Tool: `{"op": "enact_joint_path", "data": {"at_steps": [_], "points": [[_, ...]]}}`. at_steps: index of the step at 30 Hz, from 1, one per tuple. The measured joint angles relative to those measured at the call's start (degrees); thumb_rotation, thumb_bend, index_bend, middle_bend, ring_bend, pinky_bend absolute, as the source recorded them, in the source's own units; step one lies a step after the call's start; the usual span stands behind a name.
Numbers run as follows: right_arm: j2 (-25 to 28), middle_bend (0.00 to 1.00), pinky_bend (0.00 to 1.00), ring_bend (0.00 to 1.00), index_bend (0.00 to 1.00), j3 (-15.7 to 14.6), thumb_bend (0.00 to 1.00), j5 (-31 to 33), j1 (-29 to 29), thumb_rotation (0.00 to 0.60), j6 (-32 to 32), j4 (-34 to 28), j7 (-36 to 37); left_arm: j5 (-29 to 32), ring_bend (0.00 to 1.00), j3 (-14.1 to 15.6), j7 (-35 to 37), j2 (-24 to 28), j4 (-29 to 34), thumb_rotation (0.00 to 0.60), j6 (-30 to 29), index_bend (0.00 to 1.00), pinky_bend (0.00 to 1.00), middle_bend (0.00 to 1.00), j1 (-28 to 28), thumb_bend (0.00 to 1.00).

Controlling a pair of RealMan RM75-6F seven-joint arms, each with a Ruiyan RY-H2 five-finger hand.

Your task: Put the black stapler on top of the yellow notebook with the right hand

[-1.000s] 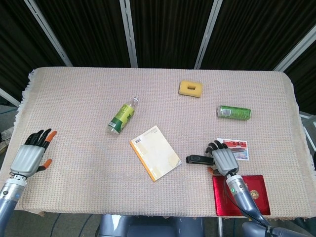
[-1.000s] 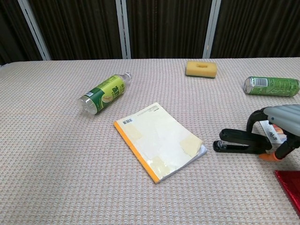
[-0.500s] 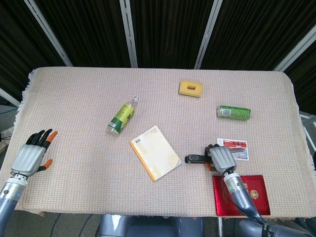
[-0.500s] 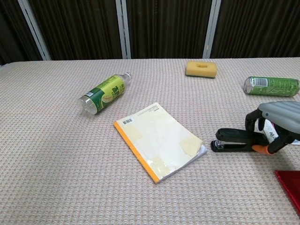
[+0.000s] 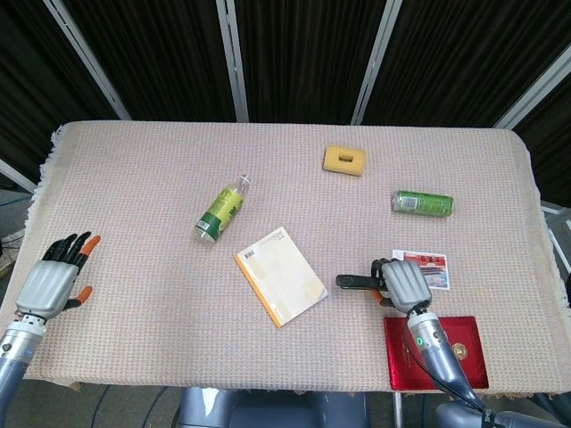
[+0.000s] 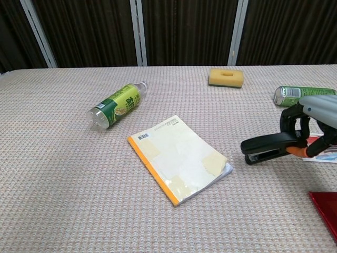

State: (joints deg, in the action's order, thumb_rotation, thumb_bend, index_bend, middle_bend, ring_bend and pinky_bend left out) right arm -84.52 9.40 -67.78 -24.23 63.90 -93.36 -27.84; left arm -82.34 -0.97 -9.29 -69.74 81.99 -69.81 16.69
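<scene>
The black stapler hangs a little above the cloth, tilted with its free end pointing left; in the head view the stapler shows just right of the notebook. My right hand grips its right end, fingers wrapped around it; the same right hand appears in the head view. The yellow notebook lies flat at mid-table, cover up, and the notebook sits apart from the stapler. My left hand rests far off at the table's left edge, fingers spread and holding nothing.
A green bottle lies on its side to the left. A yellow sponge and a green can lie at the back right. A printed card and a red booklet lie by the right hand.
My right hand has lifted the stapler off the cloth, and its free end now tilts. The left hand has barely moved.
</scene>
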Motion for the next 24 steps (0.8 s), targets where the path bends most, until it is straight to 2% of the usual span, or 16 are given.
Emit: {"op": "enact_joint_path", "data": {"at_steps": [16,20,24], "points": [[9.22,0.50,0.76,0.53,0.68,2.12,0.38,-1.60,2.05,0.600,3.24,-12.79,10.47,0.08,0.00,0.16,-0.78,-0.35,0.24,0.600,0.43,0.00,0.11,0.00,0.30,0.32],[9.68,0.50,0.76,0.53,0.68,1.98,0.38,-2.50,2.28,0.600,3.81,-15.69,11.85,0.07,0.00,0.23,-0.95,-0.38,0.37,0.600,0.64,0.00,0.11,0.00,0.43,0.32],[7.90,0.50,0.76,0.53,0.68,1.49,0.38,-3.01,2.20,0.600,4.24,-17.30,12.43,-0.31,0.00,0.41,-1.03,-0.40,0.62,0.600,0.77,0.00,0.11,0.00,0.59,0.32]]}}
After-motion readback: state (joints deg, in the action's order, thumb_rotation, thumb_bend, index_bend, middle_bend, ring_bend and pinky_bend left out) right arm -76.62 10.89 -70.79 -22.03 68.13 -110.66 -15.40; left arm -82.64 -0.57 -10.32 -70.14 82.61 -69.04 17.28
